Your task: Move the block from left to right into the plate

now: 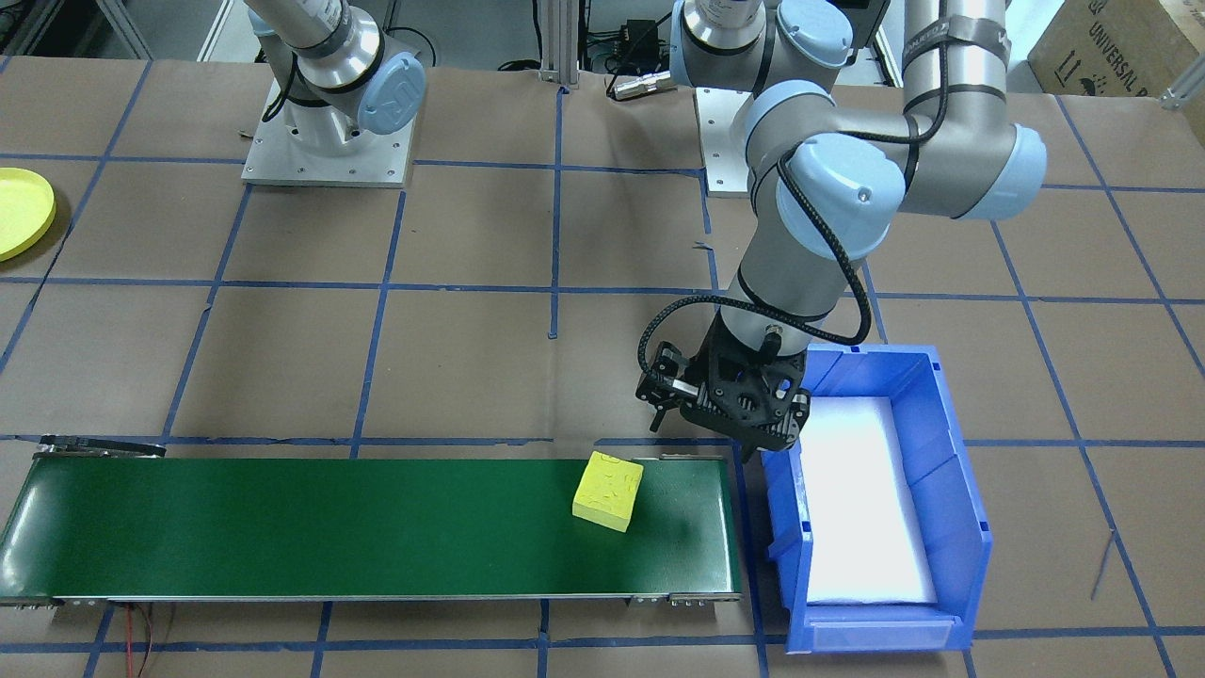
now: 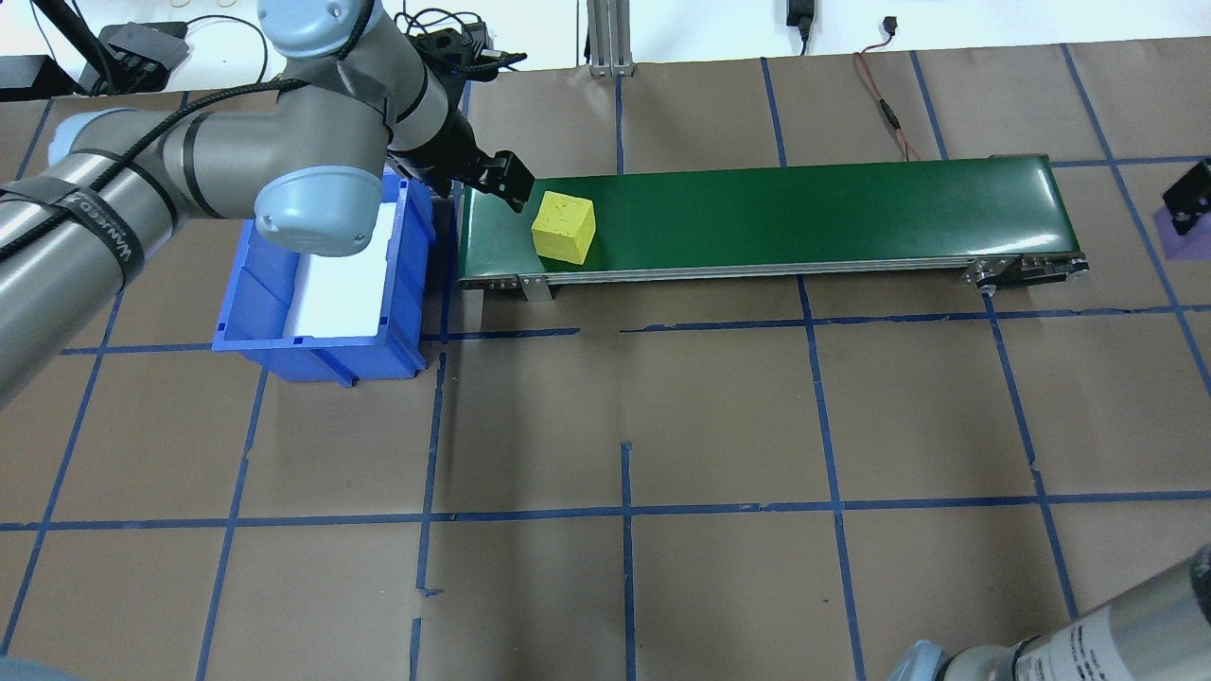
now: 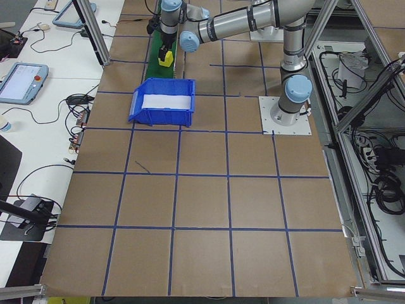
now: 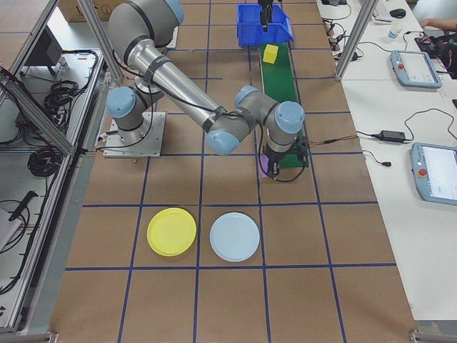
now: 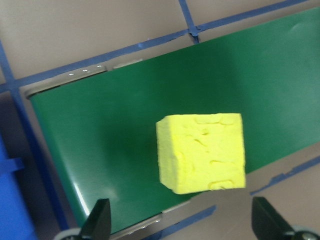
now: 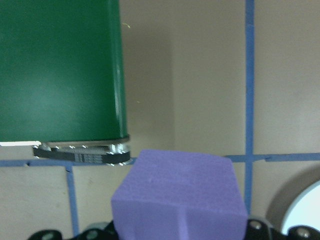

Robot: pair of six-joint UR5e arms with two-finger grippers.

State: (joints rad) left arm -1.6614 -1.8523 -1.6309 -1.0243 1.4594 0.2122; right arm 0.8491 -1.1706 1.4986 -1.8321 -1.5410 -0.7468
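The left end effector (image 5: 182,220) is held spread above the yellow block (image 5: 202,152), w/ no contact. The block is seen lying on the green conveyor belt (image 1: 282,527), near the end beside the blue bin (image 1: 951,527). The right end effector (image 4: 268,166) is found at the belt's far end, pinching a purple block (image 6: 181,195), though its fingers are mostly hidden. The yellow plate (image 4: 171,231) rests on the bench (image 2: 719,426), beside a pale blue plate (image 4: 235,236). "UNIVERSAL" is legible on a cardboard box (image 1: 1120,47); other lettering is too small to read.

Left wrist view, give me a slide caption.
Open left claw hovers over a yellow foam block resting on the green conveyor belt.
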